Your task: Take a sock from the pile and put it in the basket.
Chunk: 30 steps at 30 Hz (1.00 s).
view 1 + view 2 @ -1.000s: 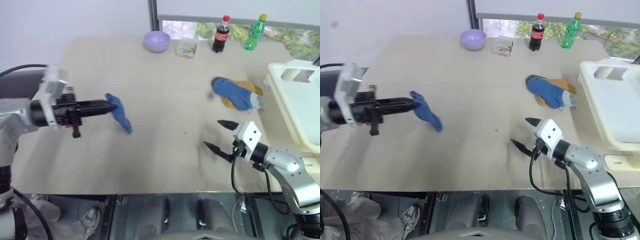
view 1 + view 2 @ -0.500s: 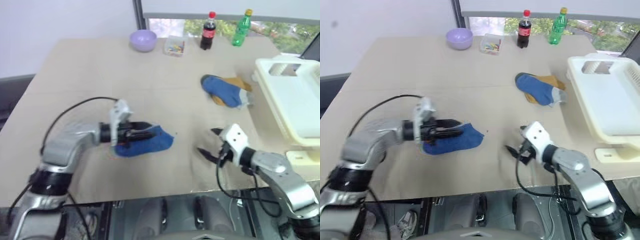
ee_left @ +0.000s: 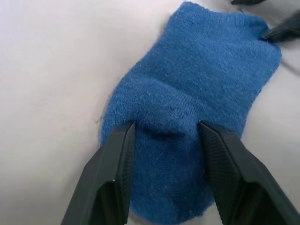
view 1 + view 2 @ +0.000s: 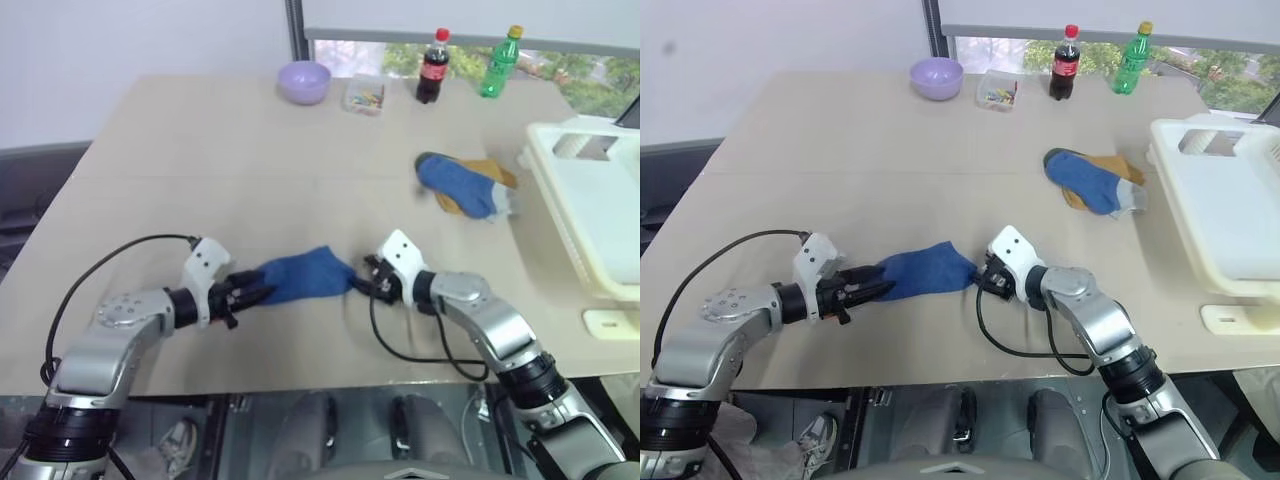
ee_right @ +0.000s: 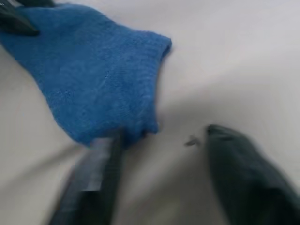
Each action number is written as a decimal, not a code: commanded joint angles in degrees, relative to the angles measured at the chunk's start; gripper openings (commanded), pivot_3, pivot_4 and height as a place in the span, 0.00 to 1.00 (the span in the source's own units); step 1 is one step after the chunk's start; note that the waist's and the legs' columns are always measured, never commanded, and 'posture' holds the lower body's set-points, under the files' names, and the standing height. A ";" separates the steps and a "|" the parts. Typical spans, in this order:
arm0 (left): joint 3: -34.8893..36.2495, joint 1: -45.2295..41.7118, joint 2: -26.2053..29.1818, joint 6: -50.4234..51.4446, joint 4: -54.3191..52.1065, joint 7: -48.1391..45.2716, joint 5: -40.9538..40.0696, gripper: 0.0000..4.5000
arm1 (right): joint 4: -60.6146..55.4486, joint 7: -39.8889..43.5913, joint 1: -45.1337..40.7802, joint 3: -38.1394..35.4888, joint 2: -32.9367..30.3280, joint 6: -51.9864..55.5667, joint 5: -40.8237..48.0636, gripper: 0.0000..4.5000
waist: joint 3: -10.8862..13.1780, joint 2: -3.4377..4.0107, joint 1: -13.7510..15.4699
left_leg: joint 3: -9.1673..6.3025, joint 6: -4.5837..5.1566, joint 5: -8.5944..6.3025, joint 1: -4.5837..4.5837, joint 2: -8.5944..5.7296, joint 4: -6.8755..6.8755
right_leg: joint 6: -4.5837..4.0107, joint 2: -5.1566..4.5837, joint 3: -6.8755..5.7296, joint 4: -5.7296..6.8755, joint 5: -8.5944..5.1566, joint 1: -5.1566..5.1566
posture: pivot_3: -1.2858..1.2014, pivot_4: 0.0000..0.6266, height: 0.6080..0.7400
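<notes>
The blue sock (image 4: 305, 275) lies stretched out on the table near its front edge, between my two grippers. My left gripper (image 4: 260, 291) is at the sock's left end; in the left wrist view its fingers (image 3: 119, 159) stand apart on the cloth. My right gripper (image 4: 363, 276) is at the sock's right end, open, with one finger (image 5: 93, 173) at the cloth's edge and the other on bare table. The pile (image 4: 465, 187), with another blue sock on a mustard-yellow one, lies further back to the right. The cream-white basket (image 4: 560, 170) stands at the table's right edge.
At the far edge stand a lilac bowl (image 4: 304, 82), a small clear box (image 4: 365, 96), a cola bottle (image 4: 432, 68) and a green bottle (image 4: 503, 62). A black cable loops from each arm over the table's front edge.
The left gripper has lowered the blue sock from the air onto the table. The right gripper has moved left to the sock's other end, and its fingers stand closer together.
</notes>
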 commanded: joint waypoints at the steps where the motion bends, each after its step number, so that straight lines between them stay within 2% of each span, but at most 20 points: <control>1: 0.66 2.15 -1.40 1.26 -4.78 1.39 -1.81 0.06 | -0.74 1.33 1.25 -0.13 -1.38 -1.36 -0.84 0.22 | 0.00 0.01 -0.16 | 0.00 0.07 -0.04 0.03 0.00 -0.01 | 0.00 -0.02 0.03 0.00 0.00 0.03 | 0.52 0.24 1.00; 2: 0.55 2.45 -1.57 0.96 -5.59 1.24 -1.88 0.00 | -1.72 2.06 1.68 -0.24 -2.12 -1.54 -0.68 0.13 | 0.00 0.00 -0.15 | 0.00 0.07 -0.04 0.03 -0.01 0.00 | 0.00 -0.03 0.05 0.00 0.00 0.03 | 0.52 0.24 1.00; 3: 0.38 2.67 -1.62 0.64 -6.16 0.95 -1.88 0.00 | -2.61 2.62 2.08 -0.40 -2.72 -1.50 -0.49 0.01 | 0.00 0.00 -0.14 | -0.03 0.07 -0.04 0.03 -0.02 0.00 | 0.00 -0.04 0.07 0.00 0.00 0.05 | 0.52 0.24 1.00; 12: -4.88 -1.67 -2.92 0.76 -8.05 0.75 -1.50 0.00 | -13.36 4.91 8.25 -4.95 -11.16 1.89 1.43 0.01 | 0.01 0.02 0.09 | -0.07 0.08 -0.05 0.02 -0.05 0.00 | -0.01 -0.09 0.11 -0.02 0.00 0.06 | 0.52 0.24 1.00; 17: -7.40 -3.42 -3.20 0.31 -8.02 0.20 -1.24 0.00 | -16.68 3.36 11.14 -8.42 -12.23 4.59 2.74 0.01 | 0.01 0.02 0.10 | -0.06 0.09 -0.06 -0.03 -0.05 0.00 | -0.01 -0.09 0.14 -0.04 -0.01 0.07 | 0.52 0.24 1.00; 20: -8.89 -3.69 -2.28 -2.05 -6.19 -1.09 0.82 0.00 | -18.11 3.51 11.37 -10.74 -11.19 7.02 5.82 0.19 | 0.01 0.02 -0.04 | -0.06 0.10 -0.05 -0.03 -0.04 -0.01 | -0.01 -0.07 0.14 -0.04 -0.01 0.06 | 0.52 0.24 1.00; 24: -10.21 -5.28 -3.21 -3.24 -4.59 -1.77 1.81 0.00 | -19.60 2.65 12.75 -10.97 -12.13 7.60 5.46 0.60 | 0.01 0.02 0.06 | -0.07 0.11 -0.06 -0.04 -0.04 -0.01 | -0.01 -0.07 0.12 -0.05 -0.01 0.06 | 0.52 0.24 1.00; 25: -10.51 -5.68 -3.44 -3.83 -4.13 -2.20 1.93 0.00 | -20.01 2.62 13.03 -11.37 -11.84 7.90 6.17 0.67 | 0.01 0.02 0.21 | -0.07 0.11 -0.06 -0.04 -0.04 0.00 | -0.01 -0.07 0.12 -0.06 -0.01 0.06 | 0.52 0.24 1.00; 29: -10.73 -6.61 -3.57 -4.98 -2.04 -4.08 1.85 0.00 | -20.80 3.25 12.09 -12.45 -10.76 9.46 9.40 0.67 | 0.02 0.03 0.61 | -0.06 0.12 -0.06 -0.07 -0.05 0.00 | 0.00 -0.06 0.09 -0.08 -0.01 0.06 | 0.52 0.24 1.00; 30: -10.02 -6.82 -3.82 -4.07 -1.83 -4.57 0.59 0.08 | -20.70 3.46 11.87 -12.32 -11.02 9.03 9.39 0.69 | 0.02 0.02 0.60 | -0.05 0.12 -0.06 -0.07 -0.04 0.00 | 0.00 -0.05 0.08 -0.08 -0.01 0.05 | 0.52 0.24 1.00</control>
